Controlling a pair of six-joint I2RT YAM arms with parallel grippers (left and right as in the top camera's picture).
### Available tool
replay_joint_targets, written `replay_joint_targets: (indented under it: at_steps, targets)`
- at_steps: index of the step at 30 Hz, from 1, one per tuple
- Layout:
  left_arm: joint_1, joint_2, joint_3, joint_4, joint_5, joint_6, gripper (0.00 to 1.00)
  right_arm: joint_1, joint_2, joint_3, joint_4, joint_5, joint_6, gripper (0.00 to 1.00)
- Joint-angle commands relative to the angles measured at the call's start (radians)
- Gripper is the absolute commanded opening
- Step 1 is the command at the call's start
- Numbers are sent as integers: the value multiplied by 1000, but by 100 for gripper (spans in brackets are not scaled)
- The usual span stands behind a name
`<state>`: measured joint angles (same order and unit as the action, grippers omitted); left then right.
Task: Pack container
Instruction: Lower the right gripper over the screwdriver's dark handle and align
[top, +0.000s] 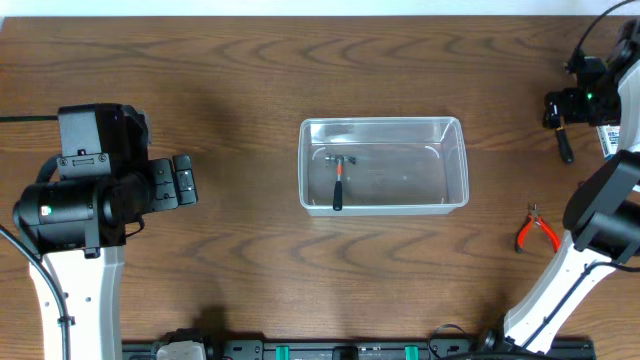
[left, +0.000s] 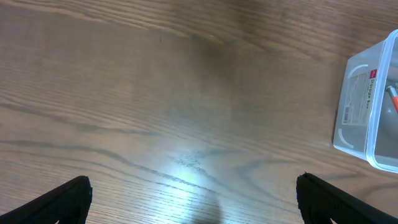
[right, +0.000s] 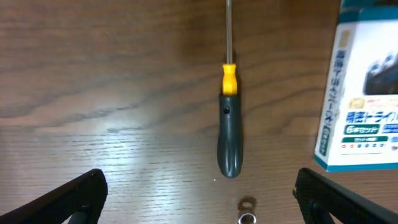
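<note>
The clear plastic container (top: 304, 165) stands at the table's middle with a small hammer (top: 338, 182) with an orange-and-black handle inside it. Its labelled end wall shows at the right edge of the left wrist view (left: 357, 106). My left gripper (top: 185, 182) is open and empty over bare table, well left of the container (left: 193, 205). My right gripper (top: 553, 108) is open and empty at the far right back (right: 199, 199). It hovers over a screwdriver (right: 229, 124) with a dark handle and yellow collar, also seen from overhead (top: 565, 148).
A blue-and-white box (right: 364, 87) lies right of the screwdriver. A small metal ring (right: 246, 214) sits just below the screwdriver's handle end. Red-handled pliers (top: 535, 230) lie on the table right of the container, near the right arm's base.
</note>
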<state>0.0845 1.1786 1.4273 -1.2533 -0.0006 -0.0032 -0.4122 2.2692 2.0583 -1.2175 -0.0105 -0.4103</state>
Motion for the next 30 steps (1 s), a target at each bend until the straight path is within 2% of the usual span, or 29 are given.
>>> replay_joint_targets:
  at_steps: [1, 30]
  targets:
    - [5, 5, 3, -3, -8, -10, 98, -7, 63, 2, -9, -5, 13, 99]
    - [5, 5, 3, -3, -8, -10, 98, -40, 122, 1, 40, 6, -28, 99]
